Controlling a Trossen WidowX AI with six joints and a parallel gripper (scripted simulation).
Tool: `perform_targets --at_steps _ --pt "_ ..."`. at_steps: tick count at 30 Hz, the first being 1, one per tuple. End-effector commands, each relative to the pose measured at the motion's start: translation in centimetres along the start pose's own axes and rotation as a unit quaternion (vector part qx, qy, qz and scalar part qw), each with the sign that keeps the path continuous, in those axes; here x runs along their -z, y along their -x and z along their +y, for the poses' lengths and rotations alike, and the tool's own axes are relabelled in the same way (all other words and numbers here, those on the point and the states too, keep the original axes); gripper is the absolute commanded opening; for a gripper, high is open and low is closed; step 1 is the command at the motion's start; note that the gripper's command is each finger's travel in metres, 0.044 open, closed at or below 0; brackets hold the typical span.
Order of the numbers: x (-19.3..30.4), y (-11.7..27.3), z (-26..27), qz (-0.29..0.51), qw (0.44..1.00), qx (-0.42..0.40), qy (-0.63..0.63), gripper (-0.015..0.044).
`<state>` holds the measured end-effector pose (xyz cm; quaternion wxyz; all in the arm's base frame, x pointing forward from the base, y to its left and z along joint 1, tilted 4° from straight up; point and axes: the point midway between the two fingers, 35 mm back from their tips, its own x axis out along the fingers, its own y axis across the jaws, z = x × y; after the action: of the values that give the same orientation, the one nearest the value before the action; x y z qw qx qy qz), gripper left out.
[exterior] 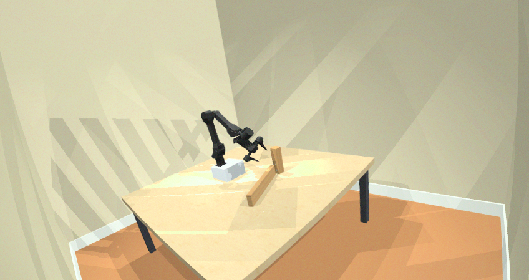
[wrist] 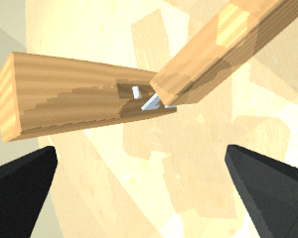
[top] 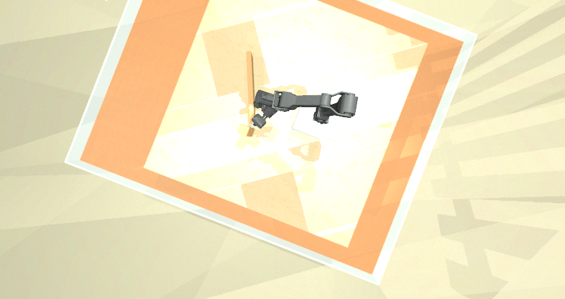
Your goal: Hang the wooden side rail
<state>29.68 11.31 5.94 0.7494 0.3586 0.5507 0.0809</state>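
Observation:
The wooden rail (top: 249, 74) (exterior: 261, 183) (wrist: 214, 50) lies along the table, far end resting on it. Its near end is at the upright headboard post (top: 250, 131) (exterior: 276, 158) (wrist: 70, 94). In the wrist view, a steel hook (wrist: 150, 101) reaches from the rail's end to the post's slot. One pin (wrist: 136, 92) shows bare in the slot, nearer the post's top than this hook. The other hook is mostly hidden behind the rail, and the other pin cannot be made out. My gripper (exterior: 262, 155) (wrist: 143, 154) is open and empty, above the table on the arm-base side of the post.
The table (exterior: 193, 214) carries the arm's white base block (exterior: 228, 170), on the arm's side of the rail. The post stands upright close in front of the fingers. The rail runs away from it. Patches of light and shadow cross the scene.

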Motion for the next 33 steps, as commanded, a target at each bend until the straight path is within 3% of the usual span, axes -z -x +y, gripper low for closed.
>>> perform_targets --at_steps 1,15,33 --pt "-0.63 -0.03 -1.39 0.009 0.932 -0.078 0.353 0.044" --pt "-1.31 0.75 -1.64 -0.046 0.776 -0.127 0.616 0.044" --pt "-1.33 0.78 -1.65 -0.048 0.771 -0.128 0.622 0.044"
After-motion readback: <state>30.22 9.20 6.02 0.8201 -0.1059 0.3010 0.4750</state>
